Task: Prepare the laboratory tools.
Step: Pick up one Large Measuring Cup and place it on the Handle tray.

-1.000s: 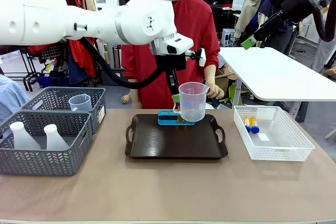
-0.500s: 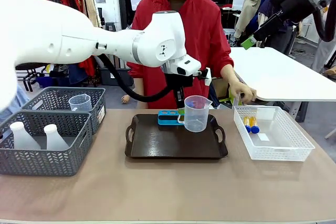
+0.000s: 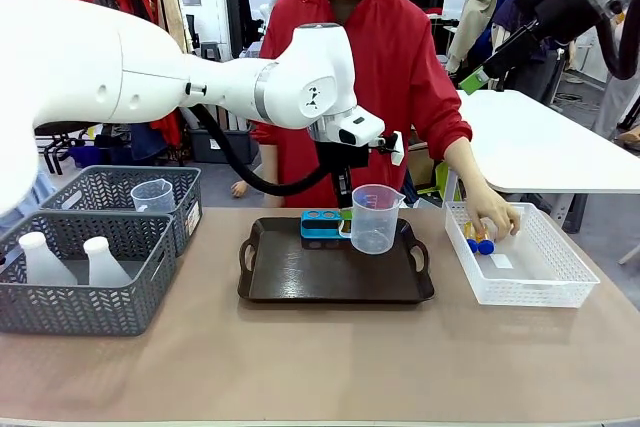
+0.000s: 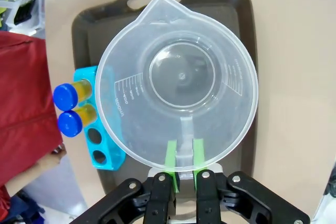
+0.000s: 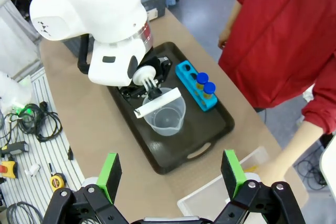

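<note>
My left gripper (image 4: 182, 157) is shut on the handle of the clear measuring beaker (image 4: 178, 87). It holds the beaker (image 3: 375, 219) upright just over the dark tray (image 3: 300, 277). Behind the beaker a blue rack (image 3: 320, 223) stands on the tray with two blue-capped tubes of orange liquid (image 4: 73, 109) in it. Two more such tubes (image 3: 480, 243) lie in the white basket (image 3: 540, 282), where the person's hand (image 3: 495, 217) reaches. High at the right my right gripper (image 5: 171, 174) hangs open with nothing in it. Two white flasks (image 3: 70, 259) stand in the near grey basket (image 3: 90, 307).
A second clear beaker (image 3: 152, 195) sits in the far grey basket (image 3: 190, 192) at the left. The person in red stands across the table behind the tray. A white table (image 3: 540, 147) lies at the back right. The front strip of the tabletop (image 3: 320, 367) is bare.
My left gripper has carried the beaker down and a little right, close over the tray. The person's hand has moved from behind the tray into the white basket.
</note>
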Controlling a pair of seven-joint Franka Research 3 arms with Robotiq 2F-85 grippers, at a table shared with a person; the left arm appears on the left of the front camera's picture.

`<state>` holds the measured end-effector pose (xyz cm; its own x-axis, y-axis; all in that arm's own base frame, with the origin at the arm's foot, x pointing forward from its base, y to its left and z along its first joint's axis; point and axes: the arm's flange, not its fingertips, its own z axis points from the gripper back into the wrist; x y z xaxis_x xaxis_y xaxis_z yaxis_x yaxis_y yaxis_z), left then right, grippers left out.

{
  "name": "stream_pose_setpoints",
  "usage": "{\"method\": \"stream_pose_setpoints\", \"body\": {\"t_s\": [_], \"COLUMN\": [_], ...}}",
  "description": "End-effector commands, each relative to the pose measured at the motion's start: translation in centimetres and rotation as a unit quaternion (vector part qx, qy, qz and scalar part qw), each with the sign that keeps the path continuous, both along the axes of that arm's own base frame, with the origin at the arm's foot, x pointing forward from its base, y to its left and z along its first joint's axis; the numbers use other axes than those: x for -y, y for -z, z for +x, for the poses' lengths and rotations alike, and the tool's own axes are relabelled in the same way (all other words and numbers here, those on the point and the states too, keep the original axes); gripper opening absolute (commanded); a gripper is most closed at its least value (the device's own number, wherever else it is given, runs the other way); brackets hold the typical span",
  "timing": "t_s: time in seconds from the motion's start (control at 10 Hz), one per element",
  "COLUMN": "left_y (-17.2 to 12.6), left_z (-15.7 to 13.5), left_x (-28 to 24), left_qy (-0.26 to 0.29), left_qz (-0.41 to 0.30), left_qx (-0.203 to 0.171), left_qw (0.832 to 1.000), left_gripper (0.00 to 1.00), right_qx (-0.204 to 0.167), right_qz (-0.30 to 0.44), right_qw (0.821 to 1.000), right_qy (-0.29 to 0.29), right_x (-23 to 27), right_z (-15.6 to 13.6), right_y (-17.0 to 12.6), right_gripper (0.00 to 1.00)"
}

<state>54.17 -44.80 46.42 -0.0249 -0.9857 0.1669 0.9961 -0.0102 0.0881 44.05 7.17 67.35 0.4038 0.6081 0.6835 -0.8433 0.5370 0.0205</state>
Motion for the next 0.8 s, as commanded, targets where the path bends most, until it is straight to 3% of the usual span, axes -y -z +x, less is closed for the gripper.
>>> {"method": "stream_pose_setpoints", "body": {"t_s": [0.0,0.7], "left_y": [1.1,6.2], "left_z": [-0.6,0.2], "left_x": [0.6,2.7], "left_qy": [0.009,0.021], "left_qz": [0.015,0.001], "left_qx": [0.003,-0.014], "left_qw": [1.000,1.000], "left_gripper": [0.00,0.00], "right_qx": [0.002,0.002], "right_qz": [0.002,0.002], "right_qw": [1.000,1.000], "right_qy": [-0.003,-0.003], "right_x": [0.1,0.1], "right_z": [0.0,0.0], "right_y": [-0.1,-0.1], "right_gripper": [1.00,1.00]}}
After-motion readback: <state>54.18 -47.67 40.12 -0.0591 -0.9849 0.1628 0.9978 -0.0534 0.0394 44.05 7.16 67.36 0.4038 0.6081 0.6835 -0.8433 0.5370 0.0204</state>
